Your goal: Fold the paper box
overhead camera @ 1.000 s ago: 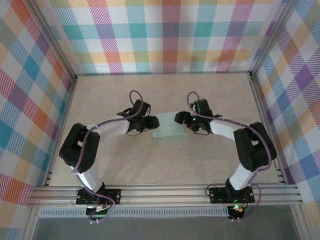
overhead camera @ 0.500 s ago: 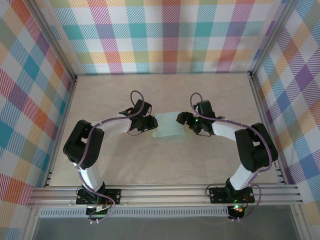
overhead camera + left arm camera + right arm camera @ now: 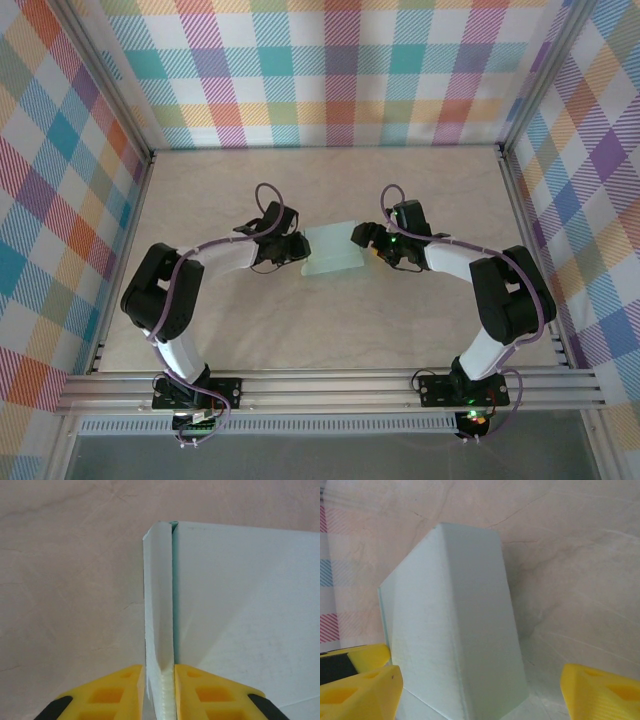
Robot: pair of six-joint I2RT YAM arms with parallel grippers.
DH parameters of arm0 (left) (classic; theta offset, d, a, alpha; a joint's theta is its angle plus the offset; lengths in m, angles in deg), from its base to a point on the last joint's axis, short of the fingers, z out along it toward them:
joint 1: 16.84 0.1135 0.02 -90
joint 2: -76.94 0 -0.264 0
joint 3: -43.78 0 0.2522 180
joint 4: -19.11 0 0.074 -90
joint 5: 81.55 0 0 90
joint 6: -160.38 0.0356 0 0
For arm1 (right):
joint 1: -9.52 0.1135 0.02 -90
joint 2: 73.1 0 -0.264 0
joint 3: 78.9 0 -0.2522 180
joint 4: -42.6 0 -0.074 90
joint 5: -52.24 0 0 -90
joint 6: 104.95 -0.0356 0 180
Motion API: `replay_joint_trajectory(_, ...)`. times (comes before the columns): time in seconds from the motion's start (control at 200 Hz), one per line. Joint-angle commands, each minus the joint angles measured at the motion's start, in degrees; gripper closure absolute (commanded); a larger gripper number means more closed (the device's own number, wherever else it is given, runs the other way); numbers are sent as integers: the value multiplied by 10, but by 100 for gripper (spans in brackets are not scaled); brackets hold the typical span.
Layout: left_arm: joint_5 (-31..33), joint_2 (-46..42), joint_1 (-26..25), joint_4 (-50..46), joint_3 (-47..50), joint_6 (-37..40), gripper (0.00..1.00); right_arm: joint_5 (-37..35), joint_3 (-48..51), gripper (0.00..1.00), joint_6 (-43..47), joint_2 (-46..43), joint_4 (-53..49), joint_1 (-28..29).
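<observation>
Paper box [image 3: 331, 251] looks half-formed, left gripper [image 3: 159, 672] pinched on its left wall, right gripper [image 3: 480, 685] wide open astride its right end, gripping nothing; closing it up seems left

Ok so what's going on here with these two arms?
Both arms meet at a pale mint box in the middle of the table, partway through folding it. The left claw is pinched shut on a thin edge flap of the box. The right claw is open, its fingers spread either side of the box's other end.
</observation>
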Motion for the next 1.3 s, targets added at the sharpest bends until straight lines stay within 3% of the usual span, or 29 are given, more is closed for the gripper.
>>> replay_joint_trajectory(0.0,2,-15,8,-7,33,-13,79,37,6,18,-11,8,42,-4)
replay_joint_trajectory(0.295,-5,-16,14,4,46,-17,81,154,-3,20,-28,44,117,-4)
replay_joint_trajectory(0.555,0,-19,15,1,47,-8,80,177,0,44,-76,51,157,-7)
replay_joint_trajectory(0.83,20,-43,15,-3,47,1,63,184,-2,57,-94,53,159,-12)
replay_joint_trajectory(0.915,34,-69,13,14,56,16,51,183,-2,57,-97,50,156,-13)
replay_joint_trajectory(1.09,124,-156,-21,77,95,113,20,189,4,57,-116,36,163,-27)
replay_joint_trajectory(1.18,212,-207,-66,128,120,203,14,197,7,56,-121,23,161,-36)
replay_joint_trajectory(1.295,296,-242,-140,238,171,388,7,206,12,56,-129,5,158,-49)
